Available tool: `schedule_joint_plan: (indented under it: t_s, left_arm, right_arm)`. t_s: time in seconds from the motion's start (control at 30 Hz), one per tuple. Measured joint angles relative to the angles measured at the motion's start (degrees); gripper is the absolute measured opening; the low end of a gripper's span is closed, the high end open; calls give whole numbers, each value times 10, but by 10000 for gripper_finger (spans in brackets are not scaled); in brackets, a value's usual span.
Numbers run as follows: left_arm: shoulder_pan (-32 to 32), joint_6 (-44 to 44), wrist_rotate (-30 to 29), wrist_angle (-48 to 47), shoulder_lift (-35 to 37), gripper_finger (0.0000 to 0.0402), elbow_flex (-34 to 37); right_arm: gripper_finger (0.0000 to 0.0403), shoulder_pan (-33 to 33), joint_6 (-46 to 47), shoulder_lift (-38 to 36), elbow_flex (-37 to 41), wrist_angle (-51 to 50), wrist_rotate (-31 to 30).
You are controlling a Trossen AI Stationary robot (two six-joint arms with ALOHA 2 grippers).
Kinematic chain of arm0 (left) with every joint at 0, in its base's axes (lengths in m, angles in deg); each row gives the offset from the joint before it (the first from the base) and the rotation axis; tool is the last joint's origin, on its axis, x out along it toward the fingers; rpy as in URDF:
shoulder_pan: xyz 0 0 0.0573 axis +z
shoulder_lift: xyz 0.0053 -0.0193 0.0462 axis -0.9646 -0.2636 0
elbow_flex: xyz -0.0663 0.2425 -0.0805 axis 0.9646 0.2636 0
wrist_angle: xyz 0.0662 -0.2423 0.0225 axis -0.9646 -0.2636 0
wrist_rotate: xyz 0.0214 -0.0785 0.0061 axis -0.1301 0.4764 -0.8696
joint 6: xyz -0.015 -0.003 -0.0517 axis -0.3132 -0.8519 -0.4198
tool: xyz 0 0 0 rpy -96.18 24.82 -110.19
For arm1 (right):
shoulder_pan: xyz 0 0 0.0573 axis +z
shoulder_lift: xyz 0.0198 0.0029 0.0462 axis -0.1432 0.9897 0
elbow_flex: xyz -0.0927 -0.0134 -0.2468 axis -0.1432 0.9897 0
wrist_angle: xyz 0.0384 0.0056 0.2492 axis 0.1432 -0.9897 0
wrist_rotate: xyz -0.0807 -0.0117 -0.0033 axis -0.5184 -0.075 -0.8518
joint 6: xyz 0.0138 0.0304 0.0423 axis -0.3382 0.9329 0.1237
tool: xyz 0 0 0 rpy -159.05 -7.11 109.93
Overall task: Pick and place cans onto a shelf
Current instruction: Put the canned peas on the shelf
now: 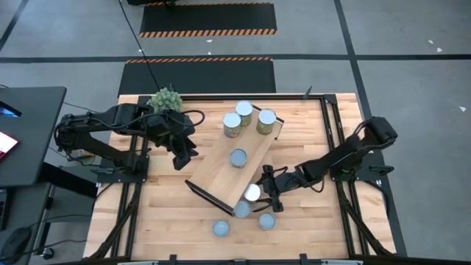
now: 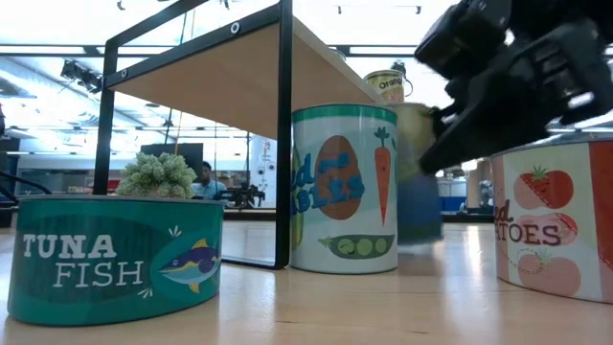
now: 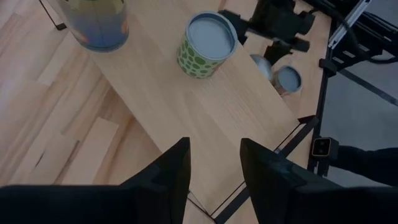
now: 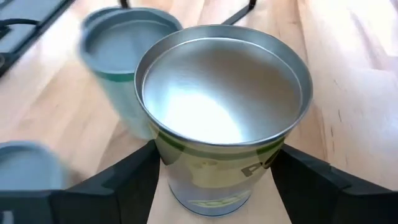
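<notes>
A light plank surface [image 1: 162, 213] stands on a grey floor with hazard-striped mats. In the low view, cans read "TUNA FISH" [image 2: 115, 261] and, partly, "TOES" [image 2: 556, 230]. The right end effector [image 1: 259, 193] is clamped on a silver-topped can [image 4: 224, 118], lifted beside the shelf's [image 1: 221, 173] near end, three cans just beyond it. The left end effector [image 3: 214, 165], fingers apart and empty, hovers over the shelf's other side, a green-dotted can [image 3: 205, 45] ahead.
</notes>
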Motion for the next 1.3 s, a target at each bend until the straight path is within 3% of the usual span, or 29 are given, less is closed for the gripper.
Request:
schedule_joint_plan:
  t_s: [0.5, 0.87, 1.1, 1.3]
  left_arm:
    - [0, 0, 0, 0, 0, 146, 0]
    - [0, -1, 0, 0, 0, 146, 0]
    - [0, -1, 0, 0, 0, 146, 0]
    - [0, 4, 0, 1, 0, 146, 0]
  right_arm:
    - [287, 3, 31, -226, 0, -260, -1]
    - [288, -11, 38, -356, 0, -328, -33]
    - [288, -63, 32, -398, -29, -362, -39]
    - [288, -119, -7, -376, -64, -346, -39]
